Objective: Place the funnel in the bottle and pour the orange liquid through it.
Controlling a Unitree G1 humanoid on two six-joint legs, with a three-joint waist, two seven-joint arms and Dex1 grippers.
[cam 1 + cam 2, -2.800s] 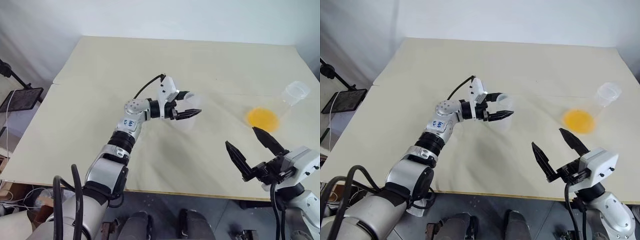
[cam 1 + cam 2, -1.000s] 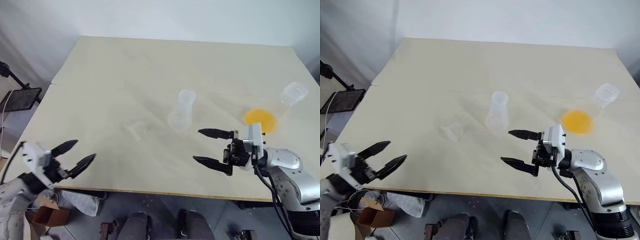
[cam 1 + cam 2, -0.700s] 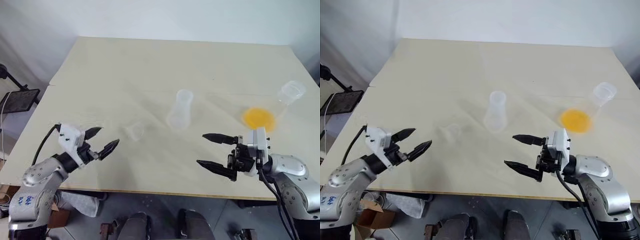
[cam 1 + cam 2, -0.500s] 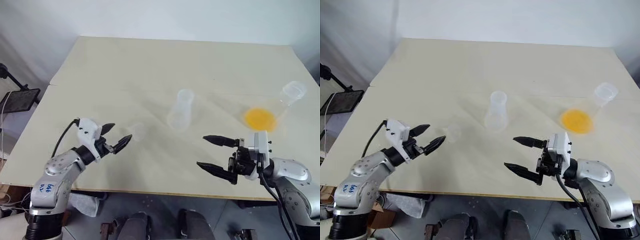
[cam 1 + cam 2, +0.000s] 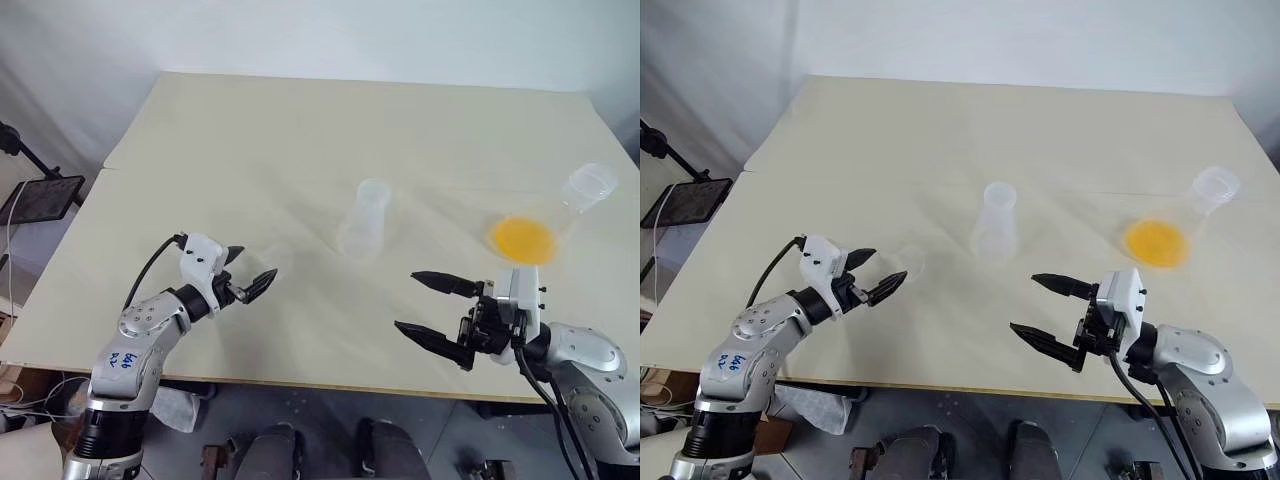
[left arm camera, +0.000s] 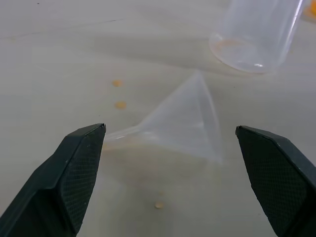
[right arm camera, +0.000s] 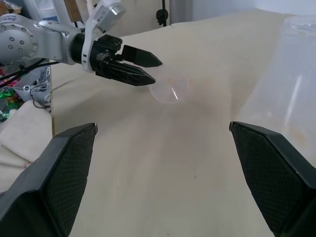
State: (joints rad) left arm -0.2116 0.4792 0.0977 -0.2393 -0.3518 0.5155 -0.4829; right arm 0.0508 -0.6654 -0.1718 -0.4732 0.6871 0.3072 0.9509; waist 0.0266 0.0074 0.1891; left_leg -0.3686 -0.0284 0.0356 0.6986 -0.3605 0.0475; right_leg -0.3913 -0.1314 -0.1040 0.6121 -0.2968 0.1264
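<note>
The clear funnel lies on its side on the table, its spout toward one finger of my left gripper. That gripper is open, its fingertips just short of the funnel on either side. The bottle, a slim clear flask, stands upright mid-table beyond the funnel. The orange liquid sits in a wider clear flask at the right. My right gripper hovers open and empty near the table's front edge, right of centre, pointing left.
A few small orange drops dot the table beside the funnel. The beige table runs wide behind the flasks. A black stand is off the table's left edge.
My left gripper, earlier around the bottle, then back over the table's near left part, has swung forward and right to the funnel, still open. The right gripper has turned and shifted left.
</note>
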